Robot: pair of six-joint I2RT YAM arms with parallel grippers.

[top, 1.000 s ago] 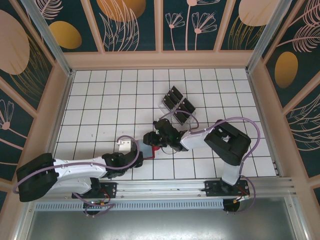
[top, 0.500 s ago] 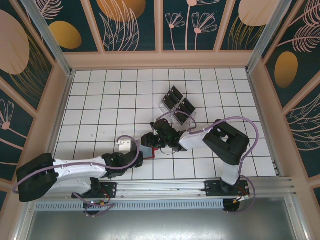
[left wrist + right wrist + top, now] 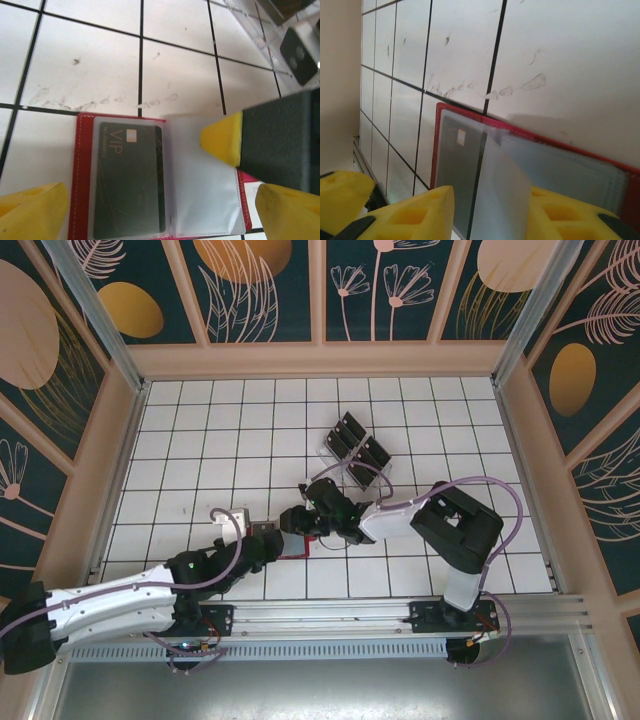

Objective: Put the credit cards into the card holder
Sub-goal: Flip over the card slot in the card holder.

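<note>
The card holder (image 3: 80, 170), a red wallet (image 3: 297, 551), lies open and flat on the tiles. A black credit card (image 3: 127, 180) marked VIP sits inside its left clear pocket. My left gripper (image 3: 160, 220) is open wide just above the wallet's near edge, a yellow fingertip (image 3: 30, 212) at each side. My right gripper (image 3: 492, 215) has its jaws apart over the wallet (image 3: 470, 112), and a clear sleeve leaf (image 3: 502, 185) stands up between its fingers. One of its yellow fingers (image 3: 222, 142) rests on the right-hand pocket. More black cards stand in the clear rack (image 3: 352, 450).
The clear slotted rack stands about two tiles behind the wallet, and its edge (image 3: 250, 30) lies close to the right gripper. White tiled floor (image 3: 200, 440) spreads to the left and back, with wooden walls (image 3: 320, 360) around it.
The left arm has lifted its gripper higher above the wallet's left side with its jaws wider. The right gripper has hardly moved.
</note>
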